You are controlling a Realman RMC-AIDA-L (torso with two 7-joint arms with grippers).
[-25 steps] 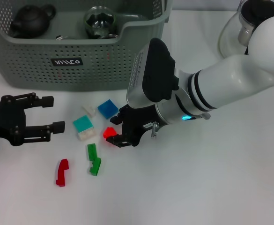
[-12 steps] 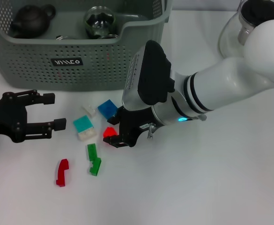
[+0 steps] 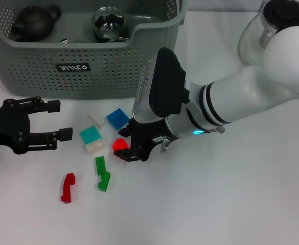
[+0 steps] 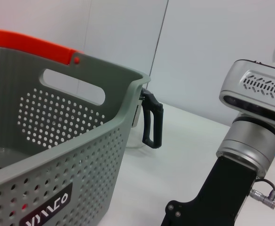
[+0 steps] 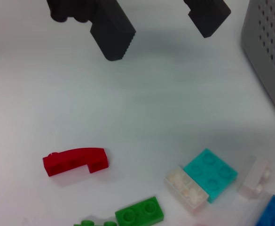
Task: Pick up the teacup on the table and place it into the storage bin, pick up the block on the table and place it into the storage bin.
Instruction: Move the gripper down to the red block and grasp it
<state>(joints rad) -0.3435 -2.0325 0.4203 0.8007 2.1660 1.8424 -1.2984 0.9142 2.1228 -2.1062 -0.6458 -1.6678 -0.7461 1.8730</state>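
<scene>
The storage bin (image 3: 88, 66) fills the upper left of the head view, a dark teapot (image 3: 34, 21) and a glass cup (image 3: 108, 21) lying inside it, so the teacup part looks done and a block is what remains. The white right arm (image 3: 241, 97) reaches in from the upper right, its right claw (image 3: 124, 144) down on the worktop (image 3: 215, 204) at frame centre, the black fingers standing on either side of a small red block (image 3: 120, 144); whether they have closed on it I cannot tell, since the wrist body hides much of the gap. The left claw (image 3: 52, 121) rests at the left edge, its jaws spread apart and empty, pointing toward the scattered pieces; the right wrist view shows its two fingertips (image 5: 110, 35) wide apart at the top. The blocks are crowded: a blue block (image 3: 117, 118) lies just above the red one, a teal block (image 3: 91, 135) sits beside a whitish one (image 3: 94, 147) to its left, a small pale piece (image 3: 97, 120) near them, two green pieces (image 3: 102, 173) below, and a curved red piece (image 3: 67, 187) lower left. The likely trouble, as I judge it, is the red block squirting out sideways if the pinch is off-centre, or a finger nudging the blue block close by. On the lift, the bin's front wall stands near, and a low carry could knock the block loose against the rim.
</scene>
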